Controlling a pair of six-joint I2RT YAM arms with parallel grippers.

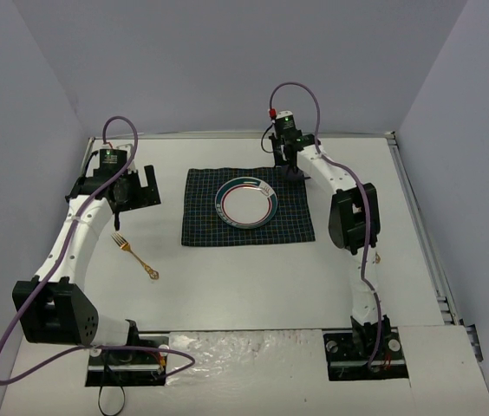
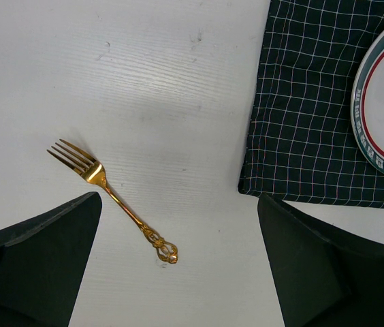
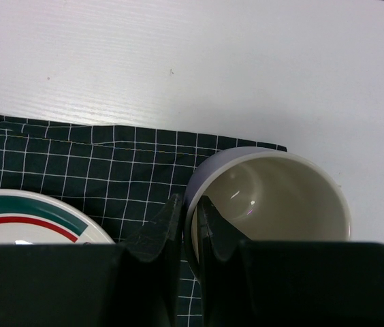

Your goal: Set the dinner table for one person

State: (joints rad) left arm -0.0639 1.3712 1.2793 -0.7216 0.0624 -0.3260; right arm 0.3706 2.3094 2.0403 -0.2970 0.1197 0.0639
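Observation:
The white dinner table (image 1: 253, 277) carries a dark checked cloth (image 1: 201, 225) with a white plate (image 1: 246, 203) rimmed in green and red. My right gripper (image 3: 190, 218) is shut on the rim of a grey mug (image 3: 280, 197), one finger inside and one outside, at the cloth's far right corner (image 3: 76, 157). The plate edge (image 3: 22, 218) lies to its left. My left gripper (image 2: 178, 272) is open and empty above the bare table, left of the cloth (image 2: 301, 122). A gold fork (image 2: 117, 204) lies below it, tines to the far left; it also shows in the top view (image 1: 136, 256).
Grey walls close the table at the back and both sides. A small gold object (image 1: 378, 257) lies on the table next to the right arm. The right arm's elbow (image 1: 353, 217) hangs beside the cloth's right edge.

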